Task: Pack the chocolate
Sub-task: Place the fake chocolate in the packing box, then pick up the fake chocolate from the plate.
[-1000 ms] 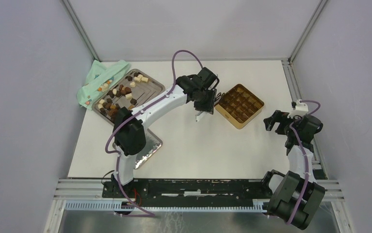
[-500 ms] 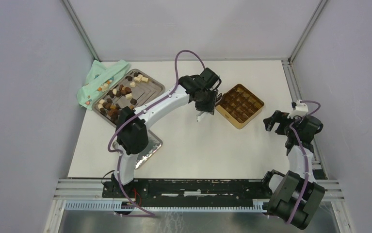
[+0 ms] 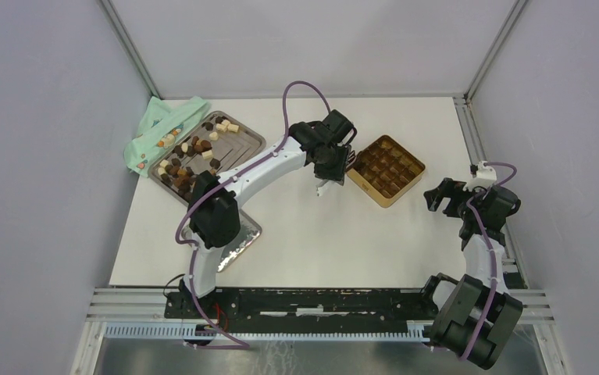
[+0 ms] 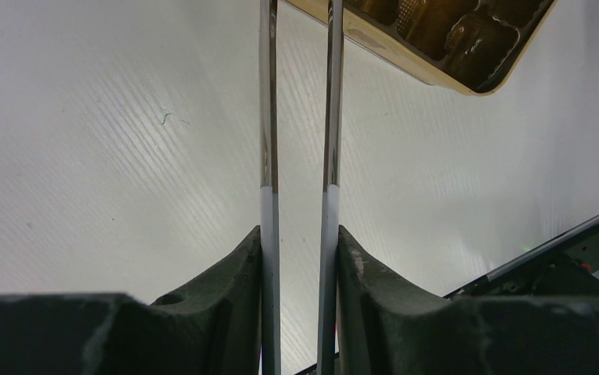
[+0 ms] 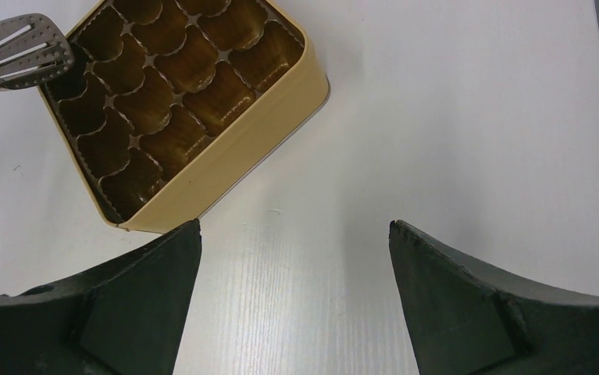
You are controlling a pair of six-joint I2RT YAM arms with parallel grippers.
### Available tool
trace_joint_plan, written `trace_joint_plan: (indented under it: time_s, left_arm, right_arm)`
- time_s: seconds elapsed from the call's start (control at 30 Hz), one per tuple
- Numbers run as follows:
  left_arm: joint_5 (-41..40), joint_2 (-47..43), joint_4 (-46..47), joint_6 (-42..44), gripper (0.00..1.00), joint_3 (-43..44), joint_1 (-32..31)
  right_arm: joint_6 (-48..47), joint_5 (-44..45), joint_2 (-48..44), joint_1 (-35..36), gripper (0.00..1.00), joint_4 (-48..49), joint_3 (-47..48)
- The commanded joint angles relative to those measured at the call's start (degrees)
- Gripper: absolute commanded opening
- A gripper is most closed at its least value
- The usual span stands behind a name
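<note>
Chocolate (image 3: 190,152) sits on the tray (image 3: 251,139) well left of your left claw (image 4: 299,250), clamped on tongs (image 4: 268,117) by the tin (image 5: 226,168), so that's your nearer arm, while your right claw (image 5: 294,230) gapes wide.

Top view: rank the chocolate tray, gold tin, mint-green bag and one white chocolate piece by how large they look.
1. chocolate tray
2. gold tin and mint-green bag: their visible areas look about alike, so they are not ranked against each other
3. white chocolate piece
</note>
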Motion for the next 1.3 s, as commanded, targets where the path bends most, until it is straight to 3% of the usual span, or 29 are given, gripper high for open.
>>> trace_joint_plan:
  time_s: [0.0,0.37,0.5,0.7,0.87,1.03,1.27]
  left_arm:
    - [-0.9,-1.6,1.1,2.5,0.40,3.0,-0.3]
    - [-2.4,-14.8,7.1,0.5,0.35,-5.8,2.7]
    - [-1.8,-23.3,6.3,0.2,0.35,-15.2,9.1]
    - [-2.9,-33.1,-1.7,6.4,0.34,-24.4,23.9]
    - [-7.6,-35.8,-6.8,12.1,0.34,-27.9,30.9]
    - [-8.1,-37.2,-6.2,15.5,0.35,-32.0,36.4]
    - [-6.7,-34.2,-4.1,18.3,0.34,-33.0,39.0]
  right_arm:
    - [0.6,-1.4,-0.7,-0.4,0.95,2.2,-0.2]
    - [-1.1,-6.1,-1.4,-0.5,0.95,1.7,0.7]
    - [-3.6,-10.7,-1.0,-0.5,0.95,1.3,1.4]
    - [-9.6,-15.7,1.6,-0.5,0.95,-3.3,4.9]
    - [-12.4,-18.0,4.0,-0.5,0.95,-6.9,6.4]
    - [-14.4,-18.8,5.4,-0.3,0.95,-8.3,7.3]
    - [-17.8,-17.0,4.3,-0.2,0.95,-11.0,6.8]
